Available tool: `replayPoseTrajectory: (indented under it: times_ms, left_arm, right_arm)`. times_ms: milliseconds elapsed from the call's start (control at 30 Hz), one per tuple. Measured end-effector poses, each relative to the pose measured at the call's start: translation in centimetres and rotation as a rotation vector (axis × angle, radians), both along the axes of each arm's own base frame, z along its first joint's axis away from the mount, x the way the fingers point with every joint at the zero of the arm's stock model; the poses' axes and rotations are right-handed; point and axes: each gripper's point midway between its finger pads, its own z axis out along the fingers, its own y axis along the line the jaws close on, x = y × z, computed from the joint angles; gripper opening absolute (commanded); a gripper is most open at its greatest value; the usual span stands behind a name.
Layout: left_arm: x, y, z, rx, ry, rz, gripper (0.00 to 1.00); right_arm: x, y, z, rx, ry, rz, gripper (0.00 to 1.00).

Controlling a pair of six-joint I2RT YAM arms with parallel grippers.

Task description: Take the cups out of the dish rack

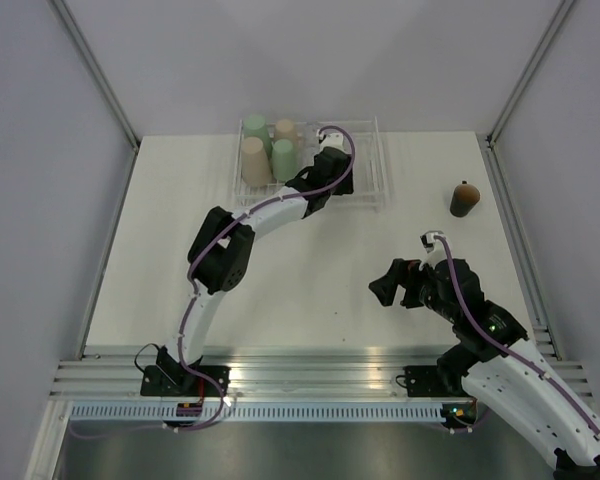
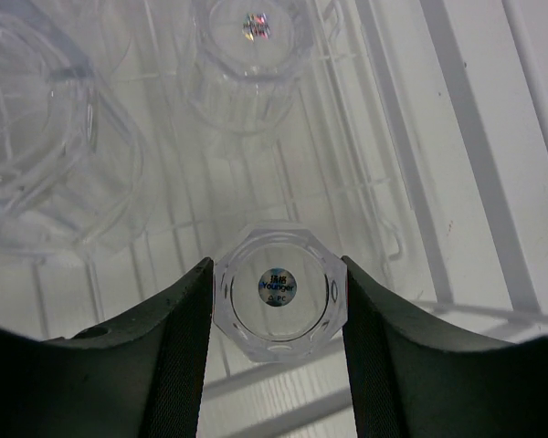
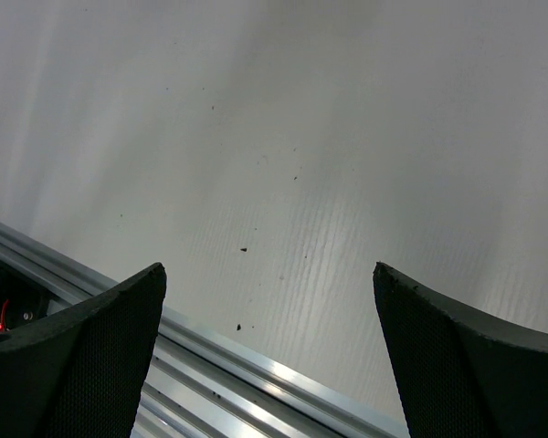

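Observation:
The white wire dish rack [image 1: 376, 172] stands at the back of the table. On its left side are pastel green tumblers [image 1: 256, 130] and beige tumblers [image 1: 254, 160], all upside down. My left gripper [image 1: 330, 147] reaches into the rack's middle. In the left wrist view its fingers [image 2: 190, 310] press both sides of a small clear cup [image 2: 276, 294] that is upside down over the wires, so the left gripper [image 2: 276, 260] is shut on it. Two more clear cups [image 2: 251, 55] [image 2: 46, 137] sit further in. A dark brown cup [image 1: 464, 198] stands on the table to the right. My right gripper [image 3: 269, 269] hangs open over bare table.
The rack's wire rim [image 2: 411, 182] runs close to the right of the held cup. An aluminium rail [image 3: 256, 365] borders the table's near edge under the right gripper [image 1: 385, 288]. White walls and metal posts enclose the table.

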Motion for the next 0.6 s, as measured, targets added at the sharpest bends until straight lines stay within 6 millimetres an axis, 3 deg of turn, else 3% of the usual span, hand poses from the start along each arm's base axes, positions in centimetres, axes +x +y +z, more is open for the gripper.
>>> replayPoseTrajectory:
  times_ms: [100, 233, 467, 600]
  left_arm:
    - [-1.8, 0.7, 0.5, 0.020, 0.008, -0.013, 0.02]
    - [-3.1, 1.4, 4.0, -0.002, -0.041, -0.025, 0.02]
    - [-6.0, 4.8, 15.7, -0.181, -0.293, -0.021, 0.02]
    - [-7.3, 5.9, 20.4, -0.287, -0.360, -0.025, 0.02]
  right_arm:
    - [0.0, 0.0, 0.0, -0.001, -0.001, -0.003, 0.98]
    - [0.2, -0.1, 0.0, -0.004, -0.002, -0.014, 0.98]
    - [1.4, 0.2, -0.1, -0.015, -0.003, -0.032, 0.98]
    - [2.2, 0.6, 0.1, -0.009, -0.016, -0.035, 0.98]
